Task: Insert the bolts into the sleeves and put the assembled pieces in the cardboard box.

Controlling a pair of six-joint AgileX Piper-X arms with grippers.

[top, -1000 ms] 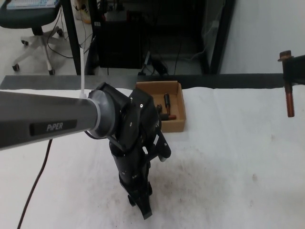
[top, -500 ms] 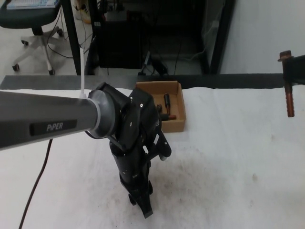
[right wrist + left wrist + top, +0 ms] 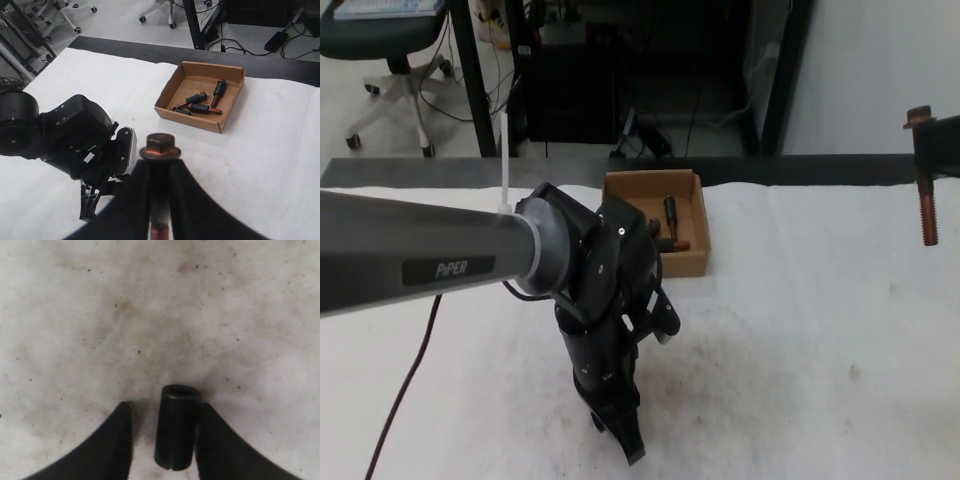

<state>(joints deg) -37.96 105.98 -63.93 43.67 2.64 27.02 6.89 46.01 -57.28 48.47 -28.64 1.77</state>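
Sleeve [image 3: 176, 432] on bench [image 3: 150, 315], bolt [image 3: 160, 149] in R gripper [image 3: 159, 172]

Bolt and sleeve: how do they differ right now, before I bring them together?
The bolt is copper-coloured with a hex head; the sleeve is a plain black hollow tube. The bolt is clamped in the right gripper, hanging head-up above the bench; the sleeve sits down at the bench between the left gripper's open fingers, a gap on one side. Both are between a gripper's fingers.
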